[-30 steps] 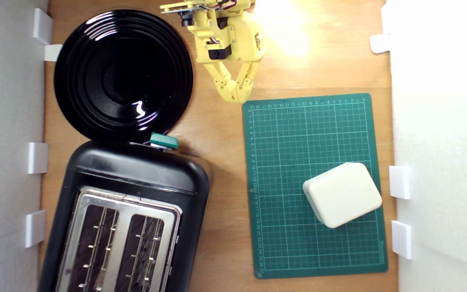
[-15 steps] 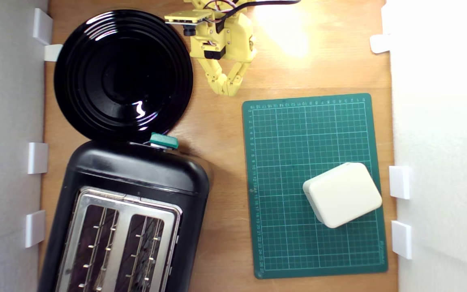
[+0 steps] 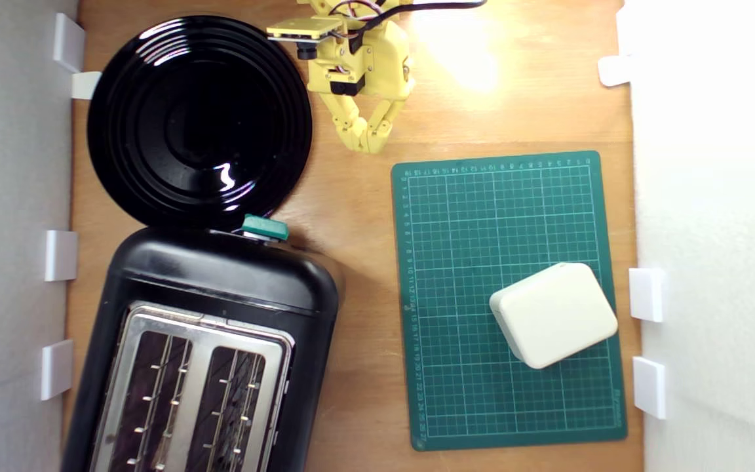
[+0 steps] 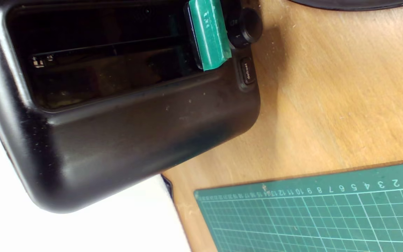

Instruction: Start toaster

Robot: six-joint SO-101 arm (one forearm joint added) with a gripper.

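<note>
Wrist view has the toaster point(image 4: 117, 115) up close: glossy black plastic, rounded corners, a bit dusty, with a teal-green lever point(image 4: 208, 33), a round black knob point(image 4: 245, 22) and a small button point(image 4: 247, 70) whose label looks like "defrost". In the exterior view it sits bottom-left on the wooden table point(image 3: 351, 367), silver top plate, wire guides in both slots. Just above it is a ribbed round black plate point(image 3: 199, 121). The green cutting mat point(image 3: 469, 216) has printed ruler numbers and carries a cream rounded box point(image 3: 553, 313). Yellow gripper point(image 3: 367, 145) hangs by the plate, tips pinched together, holding nothing.
</note>
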